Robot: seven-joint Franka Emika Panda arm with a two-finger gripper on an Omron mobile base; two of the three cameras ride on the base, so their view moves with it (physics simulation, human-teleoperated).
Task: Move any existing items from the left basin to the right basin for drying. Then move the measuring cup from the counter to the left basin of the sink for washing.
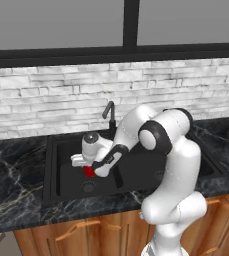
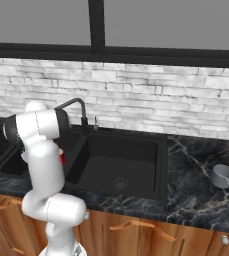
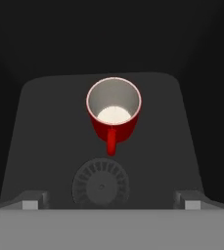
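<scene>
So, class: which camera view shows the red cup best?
The hand view: the red cup stands upright in full, by the drain. The left base view shows a red patch behind the arm; the right base view, a sliver.

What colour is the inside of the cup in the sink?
White, inside a red cup; the hand view shows it best.

Cup in left basin, beside drain.

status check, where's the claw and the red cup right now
Claw open, over the left basin. Red cup upright on basin floor beside the drain, not gripped. Measuring cup waiting on the counter. Nothing in the way.
</scene>
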